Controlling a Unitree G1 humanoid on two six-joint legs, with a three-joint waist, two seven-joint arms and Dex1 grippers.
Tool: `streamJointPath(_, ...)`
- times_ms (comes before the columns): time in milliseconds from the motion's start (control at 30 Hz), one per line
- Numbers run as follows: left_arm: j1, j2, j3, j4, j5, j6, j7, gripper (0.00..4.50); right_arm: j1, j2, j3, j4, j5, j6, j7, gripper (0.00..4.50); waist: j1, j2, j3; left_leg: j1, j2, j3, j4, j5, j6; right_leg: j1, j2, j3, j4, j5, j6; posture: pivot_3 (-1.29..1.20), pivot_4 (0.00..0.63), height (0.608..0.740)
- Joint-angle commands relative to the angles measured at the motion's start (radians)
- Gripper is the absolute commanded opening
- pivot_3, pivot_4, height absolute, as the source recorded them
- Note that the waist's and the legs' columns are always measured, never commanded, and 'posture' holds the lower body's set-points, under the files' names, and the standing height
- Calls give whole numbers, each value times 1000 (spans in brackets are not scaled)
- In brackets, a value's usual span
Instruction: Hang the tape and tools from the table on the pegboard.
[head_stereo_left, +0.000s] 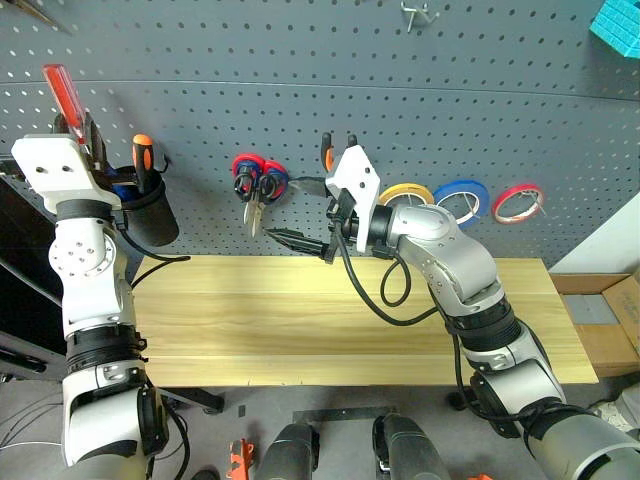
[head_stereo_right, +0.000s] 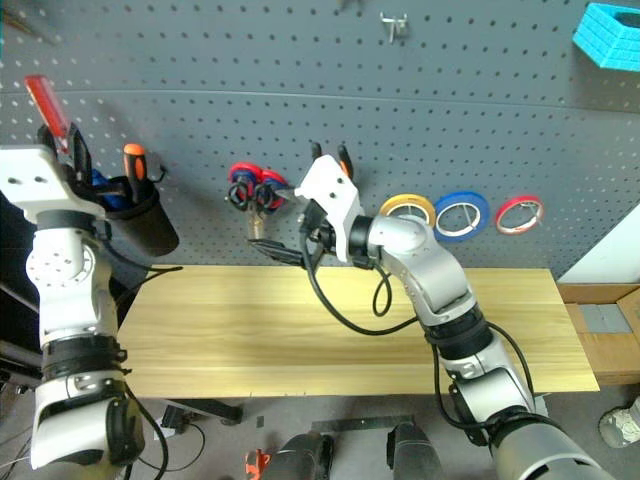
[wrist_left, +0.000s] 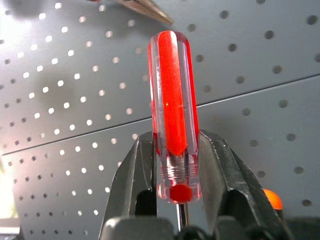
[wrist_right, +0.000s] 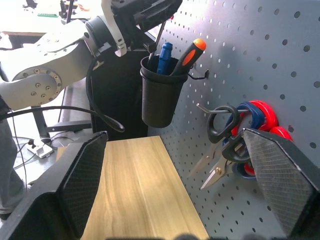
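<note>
Left gripper (wrist_left: 180, 200): 2 black fingers (wrist_left: 137, 175) clamped on the base of the red-handled screwdriver (wrist_left: 173, 100), clear-red handle sticking up past the tips, held up in front of the pegboard (head_stereo_left: 300, 60) just above the black cup (wrist_right: 160, 95). Cup hangs from a hook on the pegboard at its left end; inside it an orange-handled tool (wrist_right: 192, 50) and a blue-handled tool (wrist_right: 164, 55), both standing handle up and leaning on the rim. Right gripper (head_stereo_left: 300, 240): fingers spread wide, nothing between them, pointing sideways along the board over the surface (head_stereo_left: 300, 320), near the scissors. Black-handled scissors (wrist_right: 220, 135) hang on a hook, blades down, overlapping the red-and-blue-handled scissors (wrist_right: 260, 112) on the same spot. Orange-and-black pliers handles (head_stereo_left: 326, 155) show above the right wrist, on the board. Right of that, 3 tape rings in a row on hooks: yellow tape (head_stereo_left: 405, 193), blue tape ring (head_stereo_left: 460, 198), red tape ring (head_stereo_left: 518, 203). Surface is bare wood. Turquoise basket (head_stereo_right: 608, 30) sits on the board at top right.
</note>
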Motion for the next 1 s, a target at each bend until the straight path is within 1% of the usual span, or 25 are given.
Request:
streamJointPath(33,0,29,2,-41,-23,31,-36,1544,-5,-1,-4,-43,2,-2,2,4500,0,0,0,0,0,0,0,0,0,0,0,0,0,0,0,35,119,740)
streamJointPath(67,3,28,3,-45,-27,37,-39,1816,-4,-2,-3,-41,1,-3,1,4500,0,0,0,0,0,0,0,0,0,0,0,0,0,0,0,35,119,740)
streamJointPath(167,18,20,16,-83,-25,30,-22,2890,2,-5,-1,-44,2,-2,4,4500,-1,0,0,0,0,0,0,0,0,0,0,0,0,0,0,35,119,740)
streamJointPath(200,25,12,22,-112,-39,36,-20,3163,6,-8,-4,-48,8,1,8,4500,-1,0,0,0,0,0,0,0,0,0,0,0,0,0,0,35,119,740)
streamJointPath(267,61,8,10,-223,-138,132,-105,3883,20,-20,-21,-66,39,19,29,4500,-1,-1,-1,0,0,0,0,0,0,0,0,0,0,0,0,33,123,740)
streamJointPath(367,154,-3,21,-454,-346,329,-190,3883,76,-58,-59,-138,135,61,101,4500,-4,-1,-1,0,0,0,0,0,0,0,-1,0,0,0,0,27,133,740)
streamJointPath(500,306,10,94,-622,-566,506,-264,3883,160,-112,-110,-228,268,125,174,4500,-5,0,-1,0,1,0,0,0,0,1,0,0,-1,0,0,33,145,740)
streamJointPath(533,378,11,104,-686,-673,566,-322,3883,199,-125,-127,-240,298,140,182,4500,-9,0,-1,1,1,0,0,0,1,1,0,0,0,0,0,33,152,740)
streamJointPath(567,445,13,95,-735,-729,613,-365,3883,239,-132,-149,-239,325,156,178,4500,-14,0,-1,2,1,0,0,-1,1,2,0,1,0,0,0,33,152,740)
streamJointPath(600,504,21,73,-767,-738,647,-393,3883,275,-139,-164,-236,337,165,170,4500,-17,0,-1,2,2,0,-1,-3,4,3,0,1,0,0,0,34,158,740)
streamJointPath(667,592,35,21,-791,-672,655,-424,3883,334,-164,-169,-233,329,164,161,4500,-18,1,0,4,2,0,-1,-3,5,5,0,1,-1,0,0,34,163,740)
streamJointPath(733,645,14,-1,-777,-622,650,-409,3883,406,-187,-168,-207,284,142,130,4500,-16,2,0,5,1,0,-1,-3,5,6,0,1,0,0,-1,30,165,740)
streamJointPath(800,670,-8,-18,-745,-575,637,-389,3883,471,-196,-176,-163,237,110,82,4500,-11,2,1,8,2,0,0,-3,5,11,0,0,-1,0,-1,21,165,740)
streamJointPath(867,683,-30,-38,-681,-502,604,-371,3883,531,-196,-193,-105,182,64,20,4500,-6,3,0,16,2,0,-1,-3,6,19,0,0,-3,-1,-1,17,159,740)
streamJointPath(933,698,-45,-58,-625,-428,560,-363,3883,566,-187,-226,-56,154,27,-34,4500,0,4,-1,21,2,1,-1,-3,6,24,0,0,-5,-5,3,12,154,740)
streamJointPath(1000,713,-79,-51,-594,-444,562,-374,3883,579,-179,-272,9,119,-11,-105,4500,0,4,-1,21,2,2,-1,-3,6,23,0,1,-5,-5,3,5,151,740)
